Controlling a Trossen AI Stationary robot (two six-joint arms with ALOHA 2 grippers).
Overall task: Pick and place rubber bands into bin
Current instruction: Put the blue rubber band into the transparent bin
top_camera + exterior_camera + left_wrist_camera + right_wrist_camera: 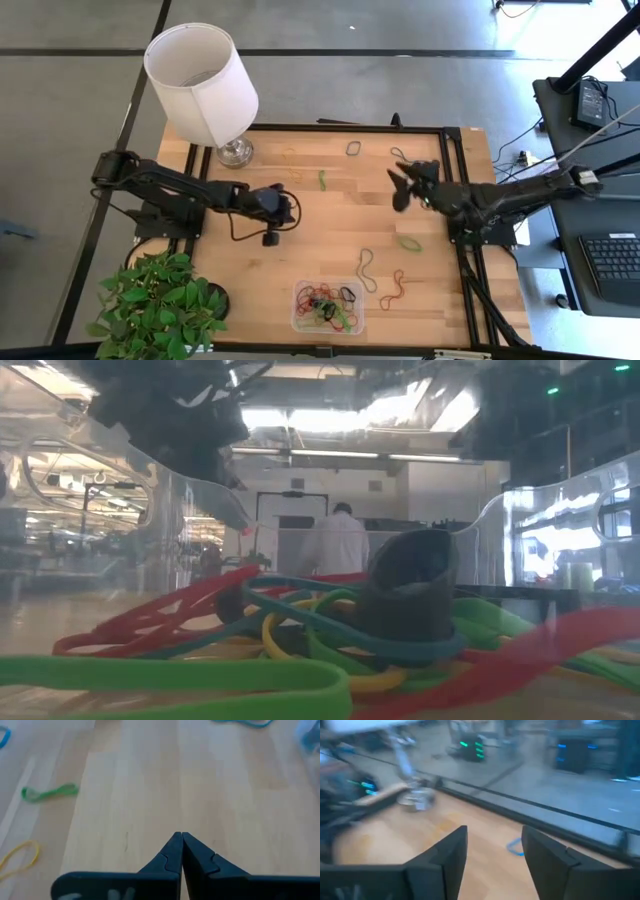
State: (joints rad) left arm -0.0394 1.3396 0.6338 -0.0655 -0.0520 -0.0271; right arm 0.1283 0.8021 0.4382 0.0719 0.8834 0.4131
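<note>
- Wrist views alone settle the jaws: left gripper [181,837] clenched empty over pale wood surface [330,225], right gripper [492,837] released.
- Floppy coloured rubber bands [325,303] fill the clear bin [298,318] at the near edge; others lie scattered.

Left gripper [181,838] closed, right gripper [494,836] parted

Loose bands between both arms; lamp [203,85] probably crowds far-left corner.
</note>
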